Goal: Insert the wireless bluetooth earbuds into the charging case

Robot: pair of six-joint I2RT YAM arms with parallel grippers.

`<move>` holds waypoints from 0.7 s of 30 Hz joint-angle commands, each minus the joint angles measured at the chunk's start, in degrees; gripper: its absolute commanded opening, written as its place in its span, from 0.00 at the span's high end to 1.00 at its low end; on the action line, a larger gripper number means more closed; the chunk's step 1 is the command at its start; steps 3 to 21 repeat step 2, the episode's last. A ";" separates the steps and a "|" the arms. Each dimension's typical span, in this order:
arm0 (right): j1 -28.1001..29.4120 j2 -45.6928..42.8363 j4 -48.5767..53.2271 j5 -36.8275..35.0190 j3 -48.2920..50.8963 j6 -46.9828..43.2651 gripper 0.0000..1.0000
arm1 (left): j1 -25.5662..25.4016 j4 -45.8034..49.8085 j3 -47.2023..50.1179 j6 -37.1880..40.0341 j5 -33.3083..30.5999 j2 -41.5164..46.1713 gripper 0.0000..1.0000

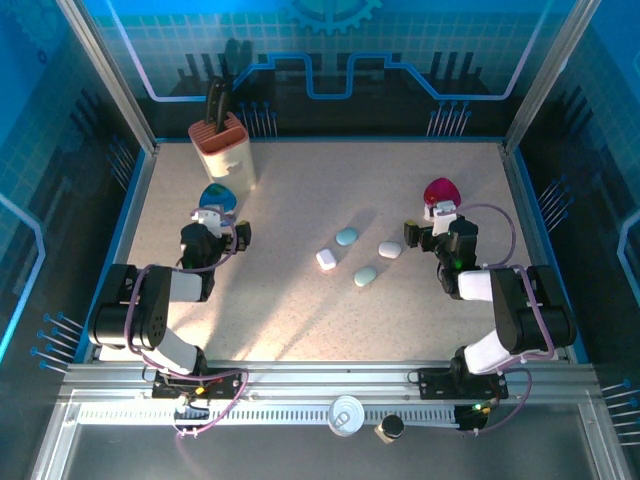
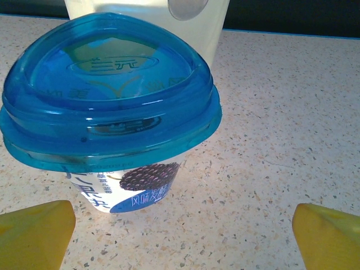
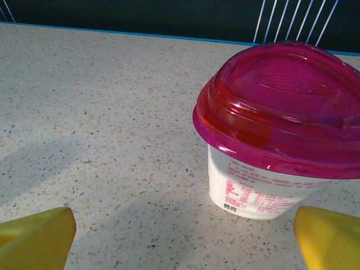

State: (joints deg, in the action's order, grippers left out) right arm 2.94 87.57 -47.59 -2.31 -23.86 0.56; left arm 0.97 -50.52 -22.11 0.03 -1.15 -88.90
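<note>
Several pebble-shaped charging cases lie shut at mid-table: a pink-white one (image 1: 326, 259), a blue one (image 1: 347, 237), a white one (image 1: 390, 249) and a pale green one (image 1: 365, 276). The earbuds are out of view. My left gripper (image 1: 212, 214) (image 2: 183, 228) stands open at the left, low over the table, its yellow fingers (image 2: 35, 232) wide apart in front of a blue-lidded yogurt cup (image 2: 107, 107). At the right my right gripper (image 1: 441, 214) (image 3: 183, 230) is open too, with a magenta-lidded yogurt cup (image 3: 281, 124) just ahead, right of centre. Neither holds anything.
A beige knife block (image 1: 224, 147) with a black handle stands at the back left, right behind the blue-lidded cup (image 1: 217, 196). The magenta-lidded cup (image 1: 441, 190) sits at the right. Blue walls ring the speckled table (image 1: 300, 320). A white round cap (image 1: 346, 415) rests on the front rail.
</note>
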 commanded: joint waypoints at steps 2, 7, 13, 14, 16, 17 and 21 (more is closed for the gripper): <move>-0.33 0.39 -1.89 0.45 0.38 -0.49 0.00 | 0.13 -2.15 0.00 -0.22 1.24 -0.08 0.01; -0.33 0.39 -1.89 0.45 0.38 -0.49 0.00 | 0.13 -2.15 0.00 -0.22 1.24 -0.08 0.01; -0.33 0.39 -1.89 0.45 0.38 -0.49 0.00 | 0.13 -2.15 0.00 -0.22 1.24 -0.08 0.01; -0.33 0.39 -1.89 0.45 0.38 -0.49 0.00 | 0.13 -2.15 0.00 -0.22 1.24 -0.08 0.01; -0.33 0.39 -1.89 0.45 0.38 -0.49 0.00 | 0.13 -2.15 0.00 -0.22 1.24 -0.08 0.01; -0.33 0.39 -1.89 0.45 0.38 -0.49 0.00 | 0.13 -2.15 0.00 -0.22 1.24 -0.08 0.01; -0.33 0.39 -1.89 0.45 0.38 -0.49 0.00 | 0.13 -2.15 0.00 -0.22 1.24 -0.08 0.01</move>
